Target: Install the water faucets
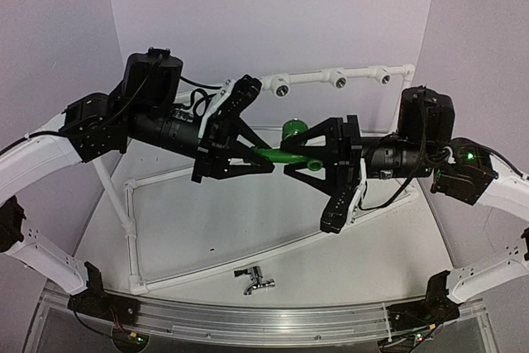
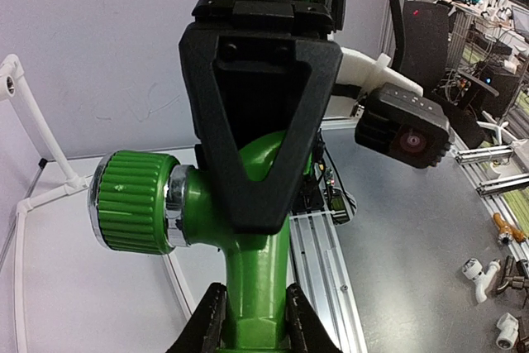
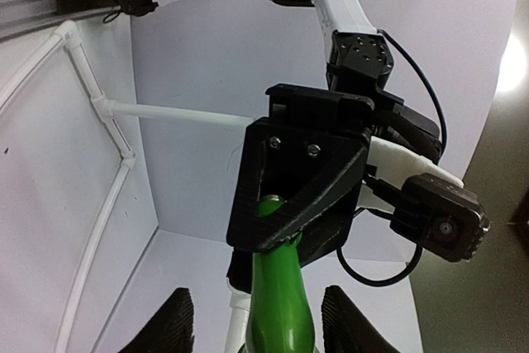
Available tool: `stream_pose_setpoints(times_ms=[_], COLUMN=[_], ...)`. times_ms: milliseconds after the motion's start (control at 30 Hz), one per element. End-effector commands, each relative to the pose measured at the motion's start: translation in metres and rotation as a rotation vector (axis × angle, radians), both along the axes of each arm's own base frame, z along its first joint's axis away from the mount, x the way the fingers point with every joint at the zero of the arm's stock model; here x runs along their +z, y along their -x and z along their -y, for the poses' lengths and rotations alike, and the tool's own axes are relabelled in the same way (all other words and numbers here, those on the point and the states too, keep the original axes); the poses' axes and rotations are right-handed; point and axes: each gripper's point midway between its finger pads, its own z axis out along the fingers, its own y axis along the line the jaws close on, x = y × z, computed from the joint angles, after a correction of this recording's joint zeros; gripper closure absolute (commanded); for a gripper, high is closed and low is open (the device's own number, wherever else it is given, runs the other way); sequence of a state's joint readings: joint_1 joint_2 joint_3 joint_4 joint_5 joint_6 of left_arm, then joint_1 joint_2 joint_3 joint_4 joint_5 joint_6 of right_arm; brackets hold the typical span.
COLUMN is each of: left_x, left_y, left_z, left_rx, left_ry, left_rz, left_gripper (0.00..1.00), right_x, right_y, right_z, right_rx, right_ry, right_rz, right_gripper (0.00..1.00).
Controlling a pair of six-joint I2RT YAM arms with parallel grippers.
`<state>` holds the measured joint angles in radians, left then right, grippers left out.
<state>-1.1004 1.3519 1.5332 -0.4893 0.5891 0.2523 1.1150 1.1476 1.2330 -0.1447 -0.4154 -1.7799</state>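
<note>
The green water faucet (image 1: pixel 285 153) hangs in the air over the middle of the table, between my two grippers. My left gripper (image 1: pixel 266 160) is shut on its threaded stem (image 2: pixel 254 287), with both fingers pressed against the green plastic; its ribbed knob (image 2: pixel 132 202) points to the back. My right gripper (image 3: pixel 258 326) faces it from the other side. It stands open, its two pads either side of the green spout (image 3: pixel 281 303) with a gap on each side. The chrome water faucet (image 1: pixel 254 279) lies alone on the table near the front edge.
A white pipe frame (image 1: pixel 131 229) borders the work area on the left and front. Along the back runs a white pipe with three round sockets (image 1: pixel 338 80). An aluminium rail (image 1: pixel 248 321) crosses the near edge between the arm bases.
</note>
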Motion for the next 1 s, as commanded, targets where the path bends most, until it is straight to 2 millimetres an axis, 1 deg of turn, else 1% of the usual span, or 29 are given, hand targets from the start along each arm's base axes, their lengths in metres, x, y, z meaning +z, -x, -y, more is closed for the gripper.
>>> stream_pose_setpoints(times_ms=[0, 67, 233, 367, 467, 567, 633, 667, 700, 733, 767, 800, 833, 867, 900, 967], left_x=[0.022, 0.02, 0.016, 0.016, 0.015, 0.012, 0.01, 0.008, 0.008, 0.008, 0.008, 0.011, 0.011, 0.012, 0.014, 0.016], left_y=[0.007, 0.007, 0.007, 0.005, 0.002, 0.001, 0.0, -0.001, -0.002, -0.003, -0.005, -0.007, -0.009, -0.01, -0.012, -0.015], left_z=[-0.002, -0.002, -0.002, 0.0, 0.002, 0.006, 0.008, 0.009, 0.009, 0.008, 0.008, 0.007, 0.006, 0.005, 0.003, 0.001], left_rx=[-0.039, -0.043, -0.043, -0.034, -0.026, -0.028, -0.029, -0.027, -0.021, -0.011, 0.001, 0.021, 0.032, 0.044, 0.059, 0.085], left_ry=[0.039, 0.03, 0.011, 0.014, 0.012, -0.007, -0.018, -0.025, -0.026, -0.025, -0.023, -0.013, -0.008, -0.003, 0.005, 0.012], left_rz=[-0.002, -0.007, -0.012, -0.008, -0.009, -0.018, -0.026, -0.028, -0.027, -0.025, -0.024, -0.018, -0.014, -0.011, -0.005, 0.004], left_gripper=[1.0, 1.0, 1.0, 1.0, 1.0, 1.0, 1.0, 1.0, 0.98, 0.95, 0.89, 0.84, 0.81, 0.75, 0.67, 0.54], right_x=[0.022, 0.021, 0.021, 0.021, 0.021, 0.02, 0.02, 0.02, 0.02, 0.02, 0.02, 0.02, 0.018, 0.018, 0.018, 0.018], right_y=[-0.008, -0.011, -0.016, -0.013, -0.008, -0.008, -0.007, -0.006, -0.005, -0.004, -0.003, -0.003, -0.004, -0.004, -0.004, -0.004], right_z=[0.0, -0.001, 0.002, 0.004, 0.004, 0.002, 0.002, 0.002, 0.003, 0.004, 0.005, 0.008, 0.009, 0.012, 0.015, 0.021], right_rx=[-0.038, -0.052, -0.086, -0.07, -0.045, -0.039, -0.036, -0.03, -0.026, -0.025, -0.026, -0.032, -0.041, -0.05, -0.058, -0.08], right_ry=[-0.028, -0.02, -0.012, -0.015, -0.016, -0.013, -0.014, -0.015, -0.018, -0.02, -0.022, -0.026, -0.025, -0.027, -0.031, -0.04], right_rz=[0.129, 0.149, 0.182, 0.194, 0.202, 0.201, 0.2, 0.197, 0.193, 0.188, 0.18, 0.173, 0.161, 0.153, 0.145, 0.118], right_gripper=[0.58, 0.61, 0.63, 0.65, 0.64, 0.65, 0.68, 0.71, 0.75, 0.8, 0.84, 0.9, 0.94, 0.98, 1.0, 1.0])
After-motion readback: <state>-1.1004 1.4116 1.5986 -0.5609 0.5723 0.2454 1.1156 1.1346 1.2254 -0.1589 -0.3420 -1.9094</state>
